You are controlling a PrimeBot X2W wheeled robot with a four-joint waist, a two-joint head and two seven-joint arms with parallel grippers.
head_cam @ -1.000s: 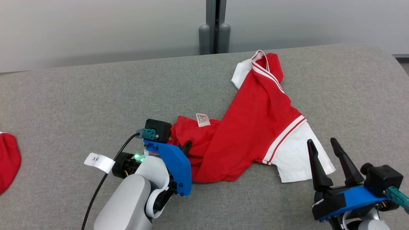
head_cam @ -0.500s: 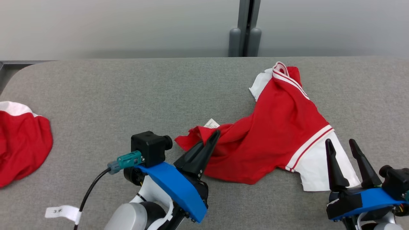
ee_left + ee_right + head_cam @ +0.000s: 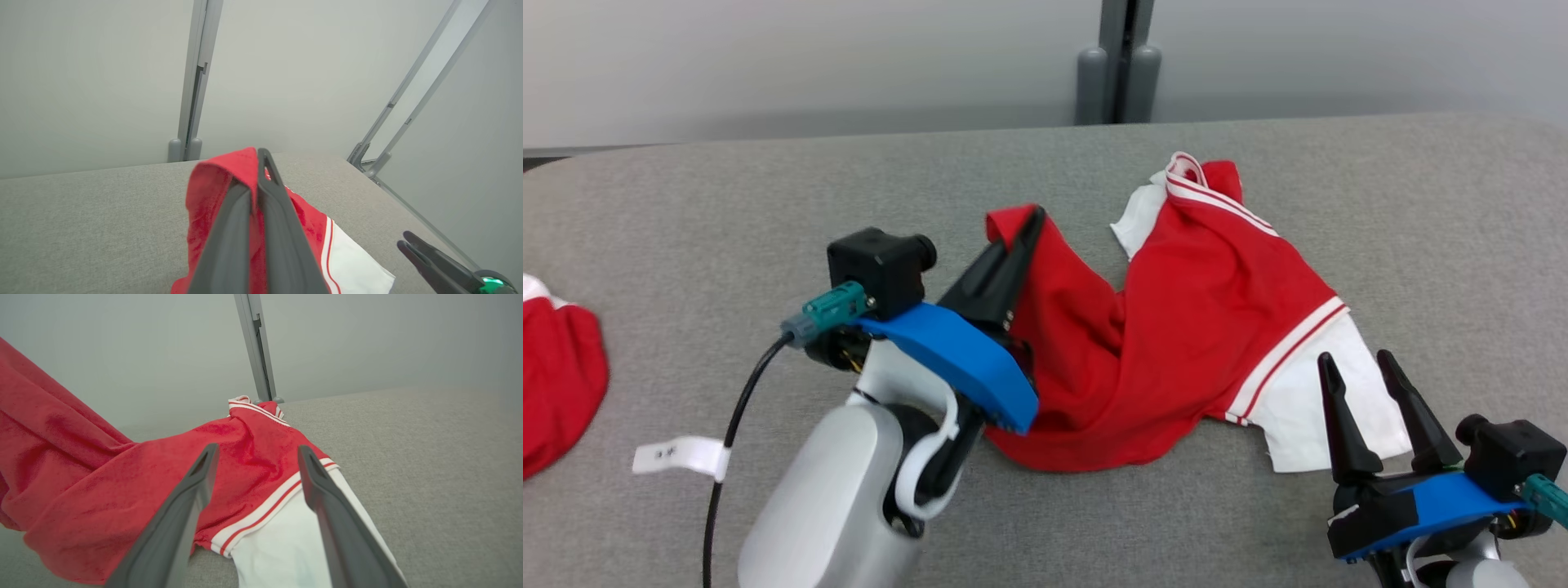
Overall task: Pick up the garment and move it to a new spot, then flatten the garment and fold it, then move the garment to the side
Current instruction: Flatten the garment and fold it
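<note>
Obs: left gripper [image 3: 1033,216] clamped on red edge of shirt [image 3: 1201,310], held above counter [image 3: 727,212]; right gripper [image 3: 1356,359] apart by white sleeve [image 3: 1307,408]. Cloth soft, light, droopy; judge hems the best holds.

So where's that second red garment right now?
The second red garment lies on the grey surface at the head view's far left edge, beyond the white cable tag.

grey post [image 3: 1143,82], red cloth [image 3: 560,384], perhaps clothing
</note>
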